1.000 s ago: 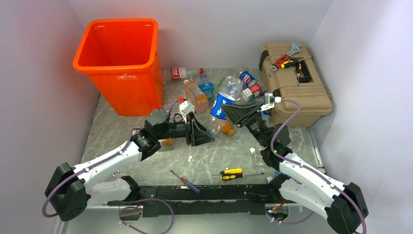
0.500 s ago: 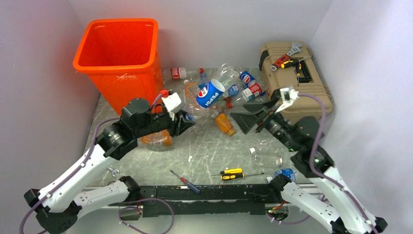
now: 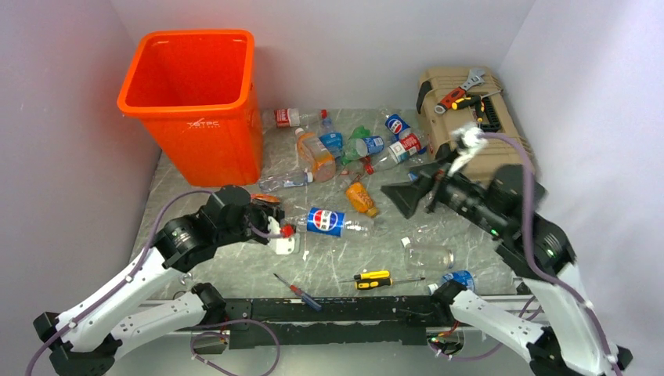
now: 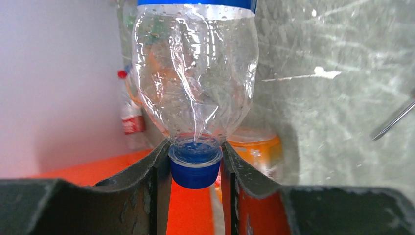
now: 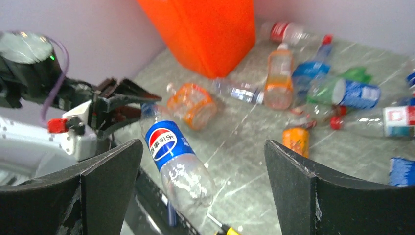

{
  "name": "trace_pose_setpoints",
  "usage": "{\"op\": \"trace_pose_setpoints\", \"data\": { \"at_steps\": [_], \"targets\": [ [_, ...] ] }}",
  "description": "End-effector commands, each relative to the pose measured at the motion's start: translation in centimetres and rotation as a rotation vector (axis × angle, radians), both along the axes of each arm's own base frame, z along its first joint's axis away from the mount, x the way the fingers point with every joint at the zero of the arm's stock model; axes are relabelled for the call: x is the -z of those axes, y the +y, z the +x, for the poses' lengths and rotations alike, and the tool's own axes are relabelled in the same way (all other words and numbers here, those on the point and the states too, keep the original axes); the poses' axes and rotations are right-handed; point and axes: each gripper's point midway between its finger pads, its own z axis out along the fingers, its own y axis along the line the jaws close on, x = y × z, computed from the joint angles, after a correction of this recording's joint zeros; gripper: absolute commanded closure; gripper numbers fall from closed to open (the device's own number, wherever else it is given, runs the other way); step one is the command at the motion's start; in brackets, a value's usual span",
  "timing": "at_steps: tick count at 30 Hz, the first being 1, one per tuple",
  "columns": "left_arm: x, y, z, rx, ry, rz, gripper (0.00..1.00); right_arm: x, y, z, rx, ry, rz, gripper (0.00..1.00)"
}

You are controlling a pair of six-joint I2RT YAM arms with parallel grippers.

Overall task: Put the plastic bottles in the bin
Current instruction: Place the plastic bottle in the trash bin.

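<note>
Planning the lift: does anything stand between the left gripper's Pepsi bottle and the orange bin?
Only a clear orange-labelled bottle and another clear bottle lie low between the clear blue-labelled Pepsi bottle, held by its cap in the left gripper, and the tall orange plastic bin. Nothing visible blocks a lifted path.

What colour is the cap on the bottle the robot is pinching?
Blue. The cap shows best in the left wrist view, squeezed between the fingers.

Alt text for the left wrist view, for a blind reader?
The left pincer is shut on the blue cap of a crumpled clear plastic bottle, which fills the middle of the frame, its blue label cut off at the top. Behind it lie an orange bottle and the scratched grey table.
</note>
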Motion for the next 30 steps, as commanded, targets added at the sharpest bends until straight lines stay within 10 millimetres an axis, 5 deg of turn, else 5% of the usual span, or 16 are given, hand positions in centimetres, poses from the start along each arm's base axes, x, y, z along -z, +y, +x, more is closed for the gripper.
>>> {"op": "trace_pose_setpoints", "data": {
  "at_steps": [1,7,18,30],
  "targets": [
    [-1.6,-1.2,1.2,0.251,-0.371,0.192,1.0,5.8,4.1,-0.3,-0.215,0.208,-0.161,0.0],
    [-2.1,-3.1,3.2,0.35,-0.618,0.317,1.0,8.6,7.9,-0.6,-0.407,0.305,-0.137,0.0],
    [-4.8,-5.3,4.5,0.381,-0.746,0.319,1.0,15.7,11.3,-1.3,-0.458,0.504,-0.147,0.0],
    [-5.4,-5.7,4.0,0.405,-0.756,0.316,1.0,19.4,11.3,1.5,-0.279,0.377,-0.324,0.01]
  ]
}}
